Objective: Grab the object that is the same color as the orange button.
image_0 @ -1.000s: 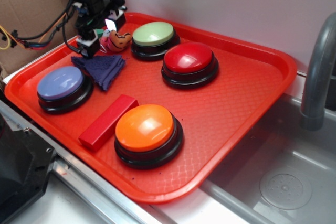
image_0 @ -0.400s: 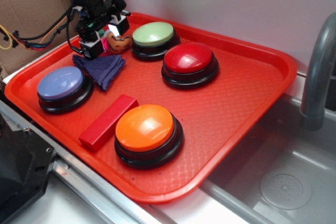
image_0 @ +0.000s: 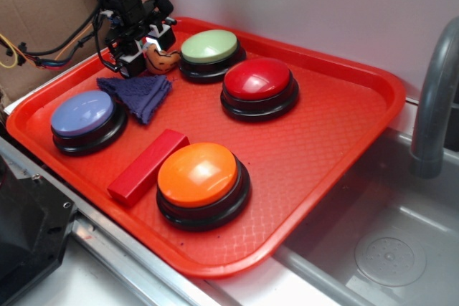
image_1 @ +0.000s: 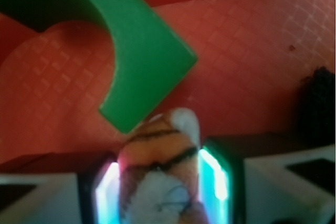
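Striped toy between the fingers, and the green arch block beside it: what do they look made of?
The striped tiger toy looks like soft plush: fuzzy orange surface, dark stitched stripes, rounded edges; the gripper fingers sit at both its sides. The green arch block looks rigid, probably painted wood or foam: flat matte face, crisp cut edges, though blur leaves it open. The tray beneath appears to be textured red plastic.

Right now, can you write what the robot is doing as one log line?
stage: grasping | fingers: closed on tiger toy | toy: between both fingers | beside: green block | on: red tray

white wall (image_0: 308,5) | steel sink (image_0: 380,241) | grey faucet (image_0: 434,98) | cardboard (image_0: 43,5)
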{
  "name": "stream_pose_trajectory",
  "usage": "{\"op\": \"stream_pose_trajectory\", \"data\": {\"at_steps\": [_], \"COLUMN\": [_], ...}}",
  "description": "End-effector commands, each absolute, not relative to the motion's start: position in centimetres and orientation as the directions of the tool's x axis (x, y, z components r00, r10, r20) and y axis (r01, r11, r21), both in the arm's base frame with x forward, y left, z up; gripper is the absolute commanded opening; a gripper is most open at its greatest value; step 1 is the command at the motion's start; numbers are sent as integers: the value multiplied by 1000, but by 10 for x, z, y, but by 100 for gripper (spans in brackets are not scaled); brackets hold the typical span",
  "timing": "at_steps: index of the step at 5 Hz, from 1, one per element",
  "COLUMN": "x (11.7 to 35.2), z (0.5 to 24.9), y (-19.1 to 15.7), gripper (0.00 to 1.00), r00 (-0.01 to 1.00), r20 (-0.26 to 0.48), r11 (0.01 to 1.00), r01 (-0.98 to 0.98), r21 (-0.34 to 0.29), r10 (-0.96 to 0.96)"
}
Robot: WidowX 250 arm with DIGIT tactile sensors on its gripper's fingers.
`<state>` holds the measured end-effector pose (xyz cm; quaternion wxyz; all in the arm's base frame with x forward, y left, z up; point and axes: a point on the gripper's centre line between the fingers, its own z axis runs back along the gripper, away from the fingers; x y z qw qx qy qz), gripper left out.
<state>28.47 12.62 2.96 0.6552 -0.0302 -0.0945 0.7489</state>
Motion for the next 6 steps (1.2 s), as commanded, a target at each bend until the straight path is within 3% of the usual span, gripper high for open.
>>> {"op": "stream_pose_trajectory", "data": {"at_steps": [1,2,3,4,5,6], "x": [268,275,268,251,228,221], "z": [105,140,168,191,196,191], "y": [134,123,90,70,60,53], "gripper": [0,0,0,0,0,0], "r00": [165,417,636,807,917,926], "r20": [242,252,180,134,162,247], "r11": [212,451,653,818,931,958], "r01": [-960,-888,-756,-573,-354,-279], "r21": [-183,-94,-50,-55,-96,-64], "r10": [956,873,750,575,365,286]}}
